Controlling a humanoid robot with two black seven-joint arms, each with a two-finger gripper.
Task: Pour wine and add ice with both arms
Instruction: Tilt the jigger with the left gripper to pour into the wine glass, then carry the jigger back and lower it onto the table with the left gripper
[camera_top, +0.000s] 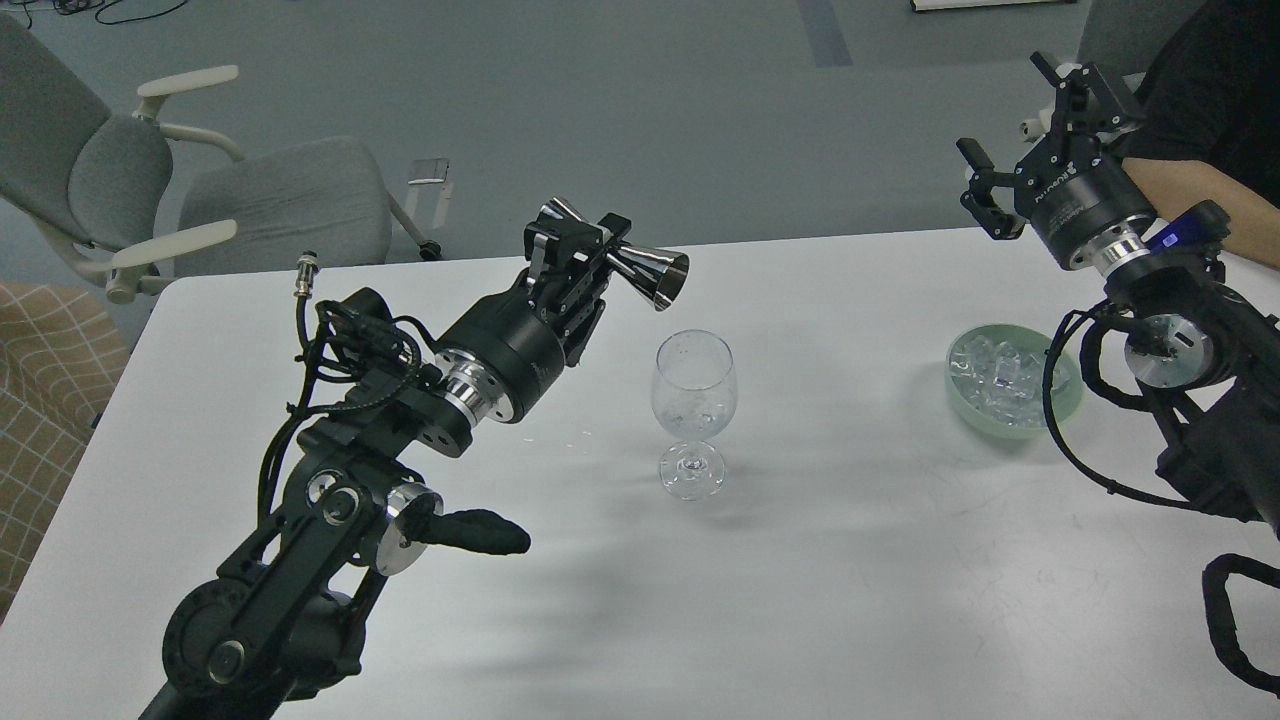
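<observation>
My left gripper (590, 250) is shut on a steel double-cone jigger (640, 270). It holds the jigger on its side, with the mouth up and to the left of the wine glass rim. The clear stemmed wine glass (693, 410) stands upright on the white table (850, 560). No stream of wine shows; a shallow pool of wine (692, 415) seems to lie in the bowl of the glass. The ice (1000, 375) is heaped in a pale green bowl (965, 405) at the right. My right gripper (1020, 135) is open and empty, raised above and behind the bowl.
A person's bare forearm (1200, 200) rests at the table's far right, just behind my right arm. A grey office chair (200, 190) stands beyond the far left corner. A few droplets (575, 437) lie on the table left of the glass.
</observation>
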